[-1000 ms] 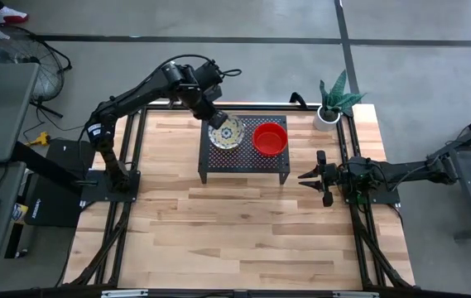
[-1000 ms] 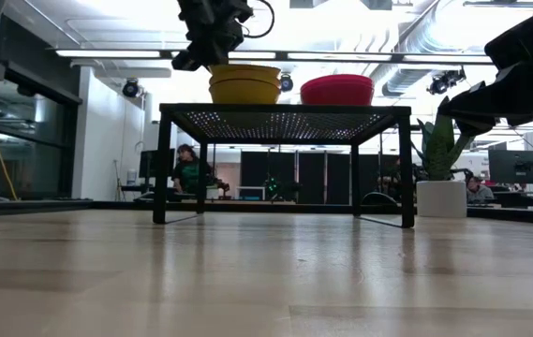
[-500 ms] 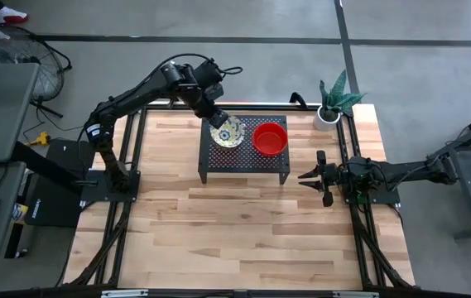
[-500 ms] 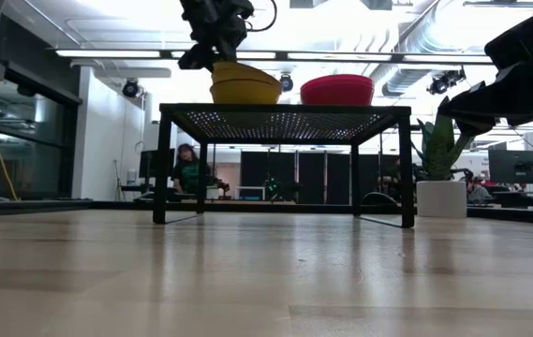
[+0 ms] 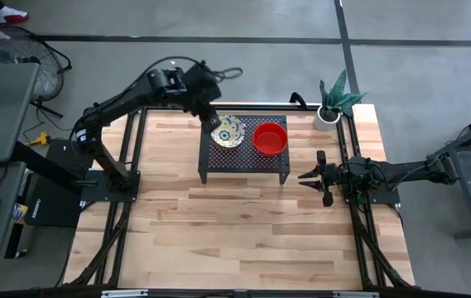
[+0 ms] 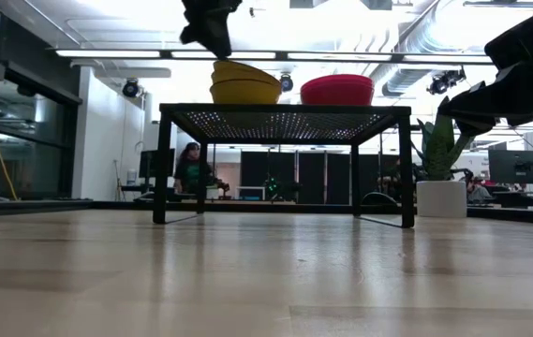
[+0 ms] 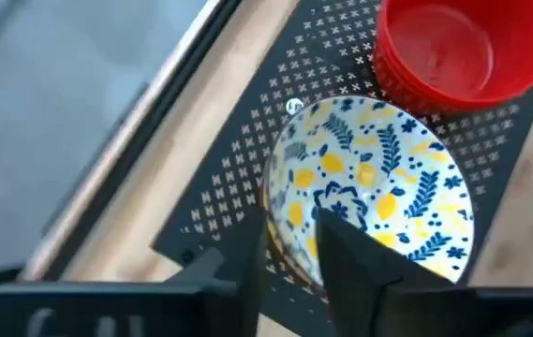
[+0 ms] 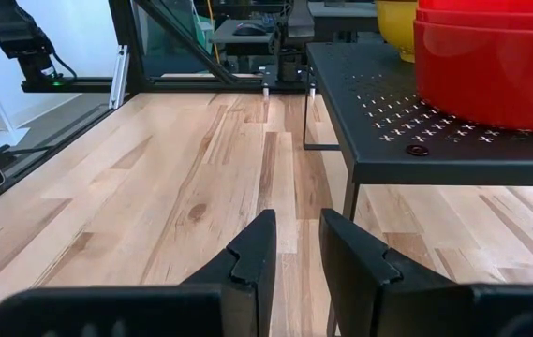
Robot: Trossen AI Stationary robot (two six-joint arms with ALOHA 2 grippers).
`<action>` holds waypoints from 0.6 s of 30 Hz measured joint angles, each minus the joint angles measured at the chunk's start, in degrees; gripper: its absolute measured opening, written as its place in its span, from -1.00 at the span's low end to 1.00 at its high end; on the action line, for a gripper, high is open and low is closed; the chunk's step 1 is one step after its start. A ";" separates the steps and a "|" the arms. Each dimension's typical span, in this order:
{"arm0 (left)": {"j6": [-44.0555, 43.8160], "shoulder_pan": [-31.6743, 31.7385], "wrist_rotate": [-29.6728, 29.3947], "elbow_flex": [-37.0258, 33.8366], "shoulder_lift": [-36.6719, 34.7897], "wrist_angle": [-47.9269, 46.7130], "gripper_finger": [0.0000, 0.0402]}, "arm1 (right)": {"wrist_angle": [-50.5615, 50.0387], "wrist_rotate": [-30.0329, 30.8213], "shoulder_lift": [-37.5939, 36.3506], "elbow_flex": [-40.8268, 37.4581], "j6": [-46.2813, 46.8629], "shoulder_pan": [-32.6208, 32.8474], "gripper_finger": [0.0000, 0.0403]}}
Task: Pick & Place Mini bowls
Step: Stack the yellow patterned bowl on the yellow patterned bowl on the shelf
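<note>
A black perforated rack stands on the wooden table. On it sits a stack of cream floral bowls, yellow outside in the low view. The top bowl rests tilted in the one beneath. Beside it stands a stack of red bowls. My left gripper hangs open just above the floral stack's left rim, clear of it in the low view. My right gripper waits, open, low at the rack's right side.
A white plant pot stands at the table's far right corner. Bare wood lies on the near side of the rack. The metal table frame runs along the left and right edges. People sit in the room behind.
My left gripper, earlier at the rim of the top floral bowl, has come off it and risen. The top bowl has shifted slightly right and now sits tilted on the stack.
</note>
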 joint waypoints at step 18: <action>13.91 -15.77 -19.57 -25.51 -16.63 25.40 -0.99 | 0.00 0.00 0.00 0.02 0.00 -0.02 -0.64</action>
